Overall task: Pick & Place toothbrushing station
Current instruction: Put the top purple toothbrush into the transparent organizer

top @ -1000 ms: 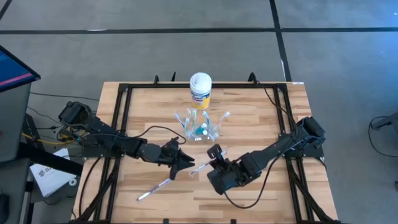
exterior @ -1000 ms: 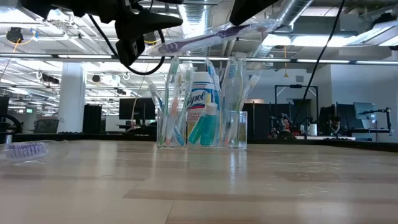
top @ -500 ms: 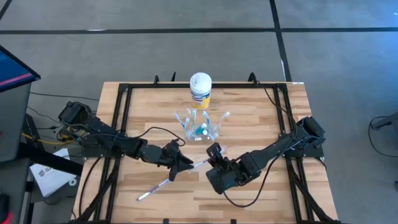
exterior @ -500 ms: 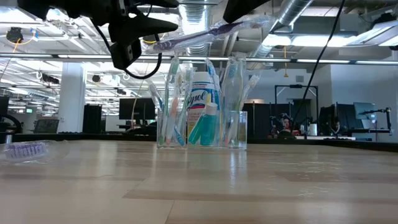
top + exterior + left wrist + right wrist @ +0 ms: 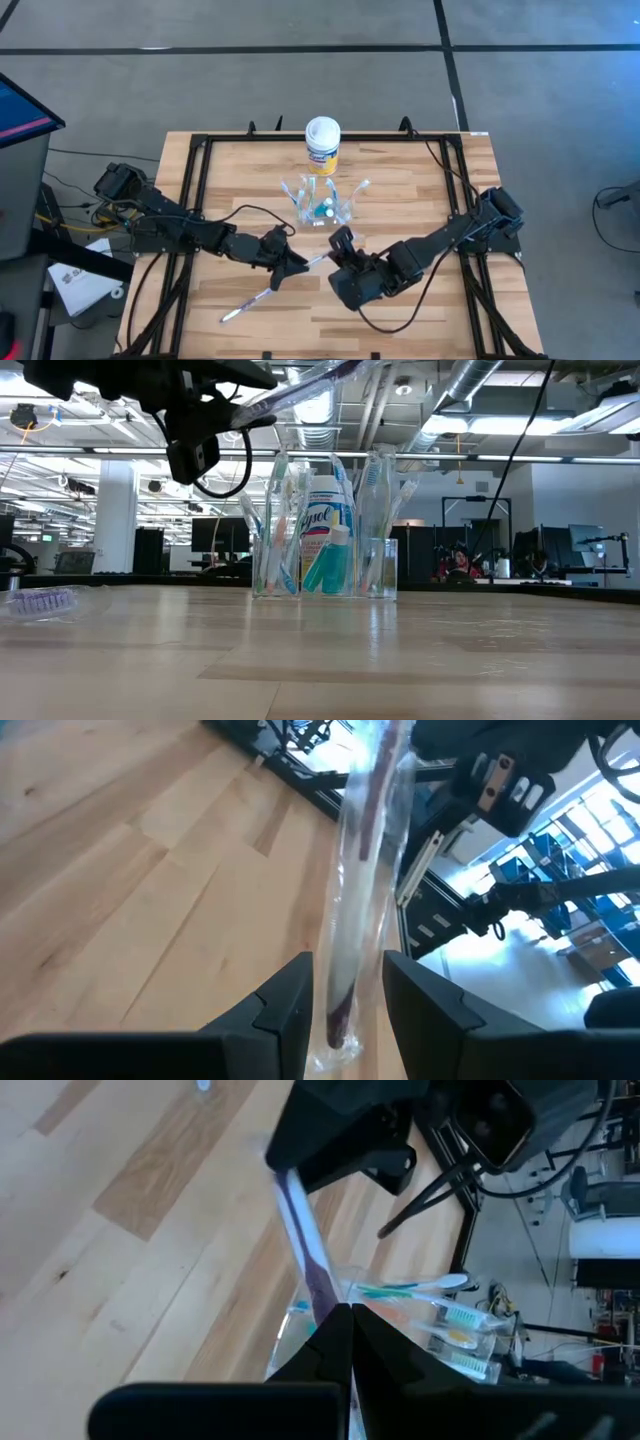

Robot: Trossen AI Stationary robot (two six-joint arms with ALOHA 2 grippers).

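A purple toothbrush in a clear wrapper (image 5: 315,262) hangs in the air between my two grippers, above the table's middle and on the near side of the see-through cup (image 5: 320,207). My left gripper (image 5: 290,263) is around one end and my right gripper (image 5: 338,250) has the other, the left part open, not yet closed, the right shut on it. In the low view the toothbrush (image 5: 290,395) slants upward, away from my left gripper (image 5: 215,420). The cup (image 5: 325,565) stands on the table with several toothbrushes and a teal tube upright in it. The wrapped toothbrush's lower end (image 5: 345,982) is between my left gripper's two part-open fingers (image 5: 292,1008), not yet gripped. The fingers lie roughly along the brush, which runs straight out ahead of them, clear of the table. My right gripper pinches the toothbrush's other, higher end (image 5: 325,1292) between its shut fingertips (image 5: 330,1330), slanting down from the table's right. That end is lifted clear, and the brush runs from there to the left gripper.
A yellow canister with a white lid (image 5: 322,145) stands just beyond the cup. Another wrapped toothbrush (image 5: 250,302) lies flat on the wood near the front left. A black frame (image 5: 200,150) borders the table; bare wood lies at the near right.
My right gripper has risen with its end of the toothbrush. The brush, nearly level a second ago, now slants steeply, its right-gripper end up and its other end between my left gripper's open fingers.
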